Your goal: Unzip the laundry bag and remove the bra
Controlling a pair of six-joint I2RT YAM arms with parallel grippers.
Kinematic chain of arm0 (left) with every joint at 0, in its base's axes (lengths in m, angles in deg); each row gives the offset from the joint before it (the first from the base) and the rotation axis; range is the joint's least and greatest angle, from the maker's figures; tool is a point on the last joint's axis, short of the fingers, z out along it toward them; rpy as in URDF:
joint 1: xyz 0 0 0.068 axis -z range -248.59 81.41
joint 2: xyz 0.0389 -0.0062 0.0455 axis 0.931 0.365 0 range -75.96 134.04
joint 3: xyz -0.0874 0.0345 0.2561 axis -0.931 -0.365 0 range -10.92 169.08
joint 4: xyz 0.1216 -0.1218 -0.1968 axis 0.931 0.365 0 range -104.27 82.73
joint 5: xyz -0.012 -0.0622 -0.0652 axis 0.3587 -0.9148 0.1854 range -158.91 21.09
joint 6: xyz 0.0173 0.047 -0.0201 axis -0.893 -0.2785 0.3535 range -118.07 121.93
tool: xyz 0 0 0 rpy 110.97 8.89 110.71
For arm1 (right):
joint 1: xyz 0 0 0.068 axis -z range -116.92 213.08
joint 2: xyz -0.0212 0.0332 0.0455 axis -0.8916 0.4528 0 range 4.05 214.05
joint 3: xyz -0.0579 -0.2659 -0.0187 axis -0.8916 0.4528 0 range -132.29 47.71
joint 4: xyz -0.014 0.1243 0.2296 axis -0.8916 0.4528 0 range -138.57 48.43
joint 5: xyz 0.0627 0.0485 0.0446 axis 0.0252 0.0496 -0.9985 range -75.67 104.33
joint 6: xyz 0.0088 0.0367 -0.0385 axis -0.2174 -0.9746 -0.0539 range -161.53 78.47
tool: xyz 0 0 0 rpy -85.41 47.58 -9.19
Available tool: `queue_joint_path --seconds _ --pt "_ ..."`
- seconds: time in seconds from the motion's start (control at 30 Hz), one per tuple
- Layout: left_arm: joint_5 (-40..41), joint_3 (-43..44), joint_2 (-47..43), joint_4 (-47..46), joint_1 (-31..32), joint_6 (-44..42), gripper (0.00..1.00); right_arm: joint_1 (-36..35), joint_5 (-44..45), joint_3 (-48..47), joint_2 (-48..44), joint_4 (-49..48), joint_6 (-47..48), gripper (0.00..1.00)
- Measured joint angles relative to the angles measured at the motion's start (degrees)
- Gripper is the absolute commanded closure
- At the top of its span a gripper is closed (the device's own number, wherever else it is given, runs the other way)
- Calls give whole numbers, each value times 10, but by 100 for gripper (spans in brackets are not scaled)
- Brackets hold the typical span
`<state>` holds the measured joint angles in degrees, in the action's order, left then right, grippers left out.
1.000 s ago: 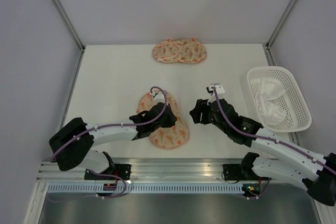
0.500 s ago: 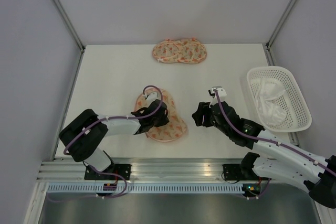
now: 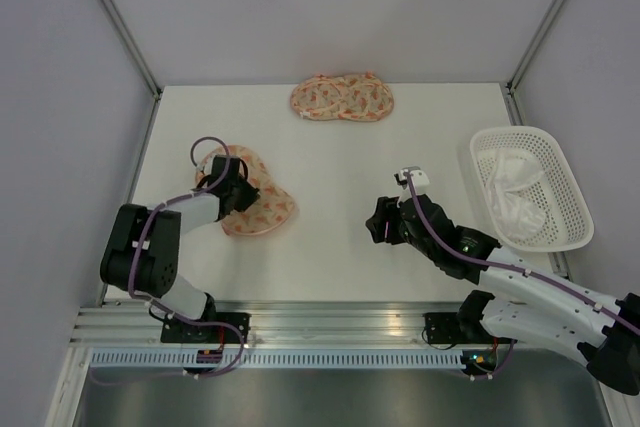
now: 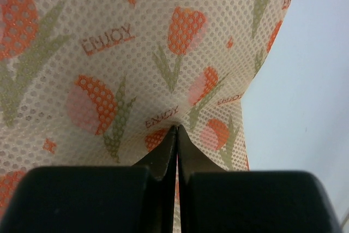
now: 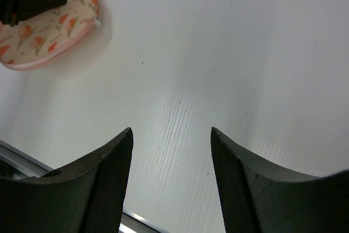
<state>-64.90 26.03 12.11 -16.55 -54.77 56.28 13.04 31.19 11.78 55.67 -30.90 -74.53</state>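
Observation:
The pink-orange laundry bag [image 3: 258, 205] with tulip print lies flat at the table's left. My left gripper [image 3: 230, 190] is shut, pinching a fold of the bag's mesh fabric [image 4: 180, 69] between its fingertips; its tips [image 4: 177, 128] are pressed together on the cloth. The bag also shows in the right wrist view [image 5: 52, 28]. My right gripper [image 3: 379, 224] is open and empty over bare table, well right of the bag; its jaws stand wide apart [image 5: 170, 132]. The bra does not show at the bag.
A paler twin pouch [image 3: 342, 98] lies at the back centre. A white lattice basket [image 3: 558, 162] stands at the right edge with white soft fabric [image 3: 512, 199] in it. A metal rail [image 3: 330, 322] runs along the near edge.
My left gripper has pulled the laundry bag from the table's middle to the left and a little farther back. My right gripper has drifted slightly toward the near edge.

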Motion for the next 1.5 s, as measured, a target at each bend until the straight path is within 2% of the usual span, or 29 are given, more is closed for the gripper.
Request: queue_joint_path --seconds 0.3,0.4,0.5,0.8,1.0,1.03,1.07,1.13,1.17,1.23,1.27,1.5 --pt "-79 206 174 56 -191 -26 98 0 0 0 1 7 0 35" --pt "-108 275 229 65 -233 -26 98 0 0 0 1 12 0 35" --pt "-140 327 268 75 -259 -23 98 0 -1 0 1 14 0 35" --pt "-173 497 367 145 -279 -11 98 0 -2 -2 26 37 9 34" --pt "-186 590 424 147 -315 -2 96 0 -2 -2 29 38 13 32" --pt "-186 596 426 145 -320 -2 88 0 -2 -2 30 38 13 32" --pt "-187 597 426 142 -324 -2 67 1 0 -2 33 37 14 31" --pt "-192 596 425 130 -327 0 51 2 0 -2 41 37 14 29" --pt "-195 590 421 117 -327 1 40 2 0 -2 45 36 15 28" --pt "-198 560 402 89 -324 3 34 5 0 -2 54 32 16 25" --pt "-198 546 391 82 -322 3 24 5 -1 -2 58 30 16 24" --pt "-196 418 235 31 -289 -2 20 7 -5 5 56 6 17 19"
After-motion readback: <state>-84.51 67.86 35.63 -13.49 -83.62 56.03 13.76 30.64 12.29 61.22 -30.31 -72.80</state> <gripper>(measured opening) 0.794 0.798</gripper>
